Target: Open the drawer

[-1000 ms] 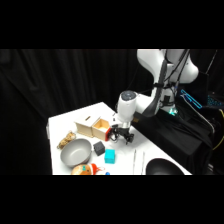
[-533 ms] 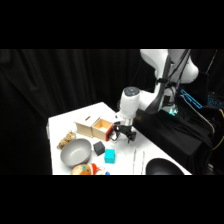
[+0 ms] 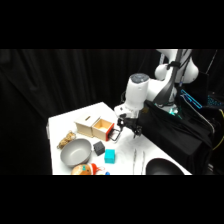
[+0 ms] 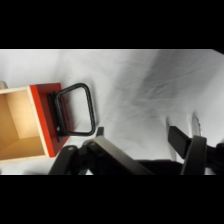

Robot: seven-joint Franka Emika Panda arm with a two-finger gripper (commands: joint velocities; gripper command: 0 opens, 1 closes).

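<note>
The drawer (image 4: 42,117) stands pulled out of its light-wood box unit (image 3: 89,124), and its bare wooden inside shows in the wrist view. Its red-orange front (image 3: 106,131) carries a black loop handle (image 4: 75,110) that sticks out over the white table. My gripper (image 4: 139,135) is open, just to the side of the handle, and nothing is between its fingers. One fingertip (image 4: 99,131) sits close by the loop's outer bar and the other (image 4: 178,136) is well clear of it. In the side view the gripper (image 3: 128,131) hangs low just right of the drawer front.
A grey bowl (image 3: 75,152), a small dark cube (image 3: 98,147) and a cyan cube (image 3: 109,156) lie in front of the box unit. Metal tongs (image 3: 139,160) and a black bowl (image 3: 161,168) are at the near right. Orange items (image 3: 82,170) sit at the front edge.
The gripper has shifted slightly right and up, away from the handle. The drawer stays pulled out.
</note>
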